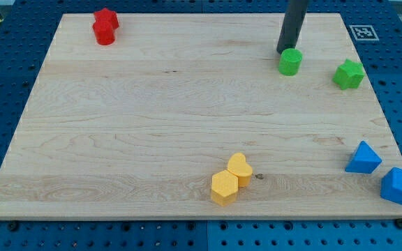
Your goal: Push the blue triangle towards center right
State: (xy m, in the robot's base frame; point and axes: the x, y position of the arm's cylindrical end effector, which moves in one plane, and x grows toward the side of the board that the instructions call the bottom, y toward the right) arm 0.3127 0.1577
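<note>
Rod [293,24] cut off by view's top edge; arm above unseen. Contact between my tip [283,51] and green block [290,61] unclear. Two red blocks [105,26] overlap, shapes indistinct. Marker [362,32] pattern too small to read.

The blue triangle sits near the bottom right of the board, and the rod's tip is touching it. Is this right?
Not quite. The blue triangle does sit near the bottom right, but my tip is not touching it. The camera view shows the tip far away at the top, just beside the green cylinder.
</note>
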